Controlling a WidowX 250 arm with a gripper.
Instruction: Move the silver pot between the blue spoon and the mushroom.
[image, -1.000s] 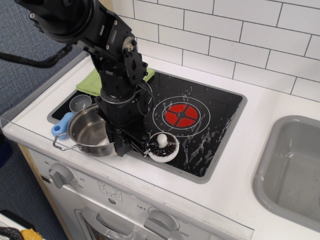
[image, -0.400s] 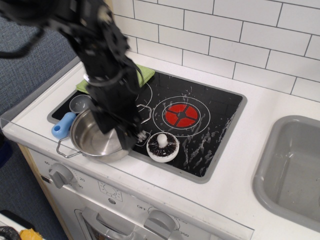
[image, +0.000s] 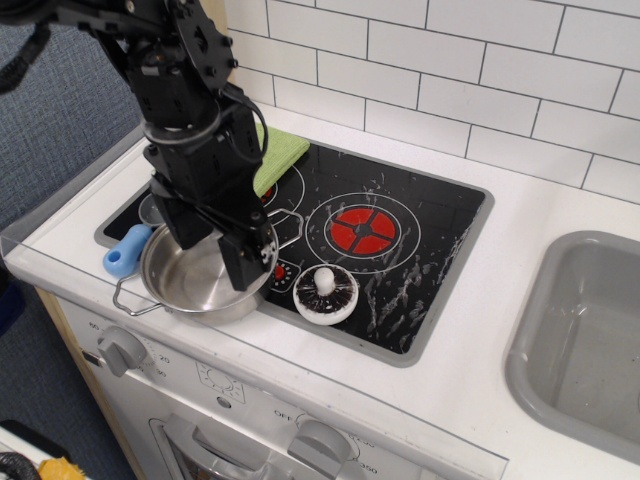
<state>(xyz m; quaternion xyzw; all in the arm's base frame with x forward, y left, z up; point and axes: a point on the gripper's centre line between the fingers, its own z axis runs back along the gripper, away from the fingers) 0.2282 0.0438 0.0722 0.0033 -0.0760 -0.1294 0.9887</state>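
the silver pot (image: 195, 280) sits right under the tool (image: 215, 250), blue spoon (image: 128, 249) on one side, mushroom (image: 326, 293) on the other; placement looks done, tool appears open, holding nothing.

Bright, even light; white glare streaks the black cooktop (image: 400, 250); soft shadows; focus is sharp throughout.

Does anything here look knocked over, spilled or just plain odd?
Only one thing: the mushroom lies upside down, gills and stem up, beside the silver pot. The pot sits upright and the blue spoon lies flat. Nothing looks spilled.
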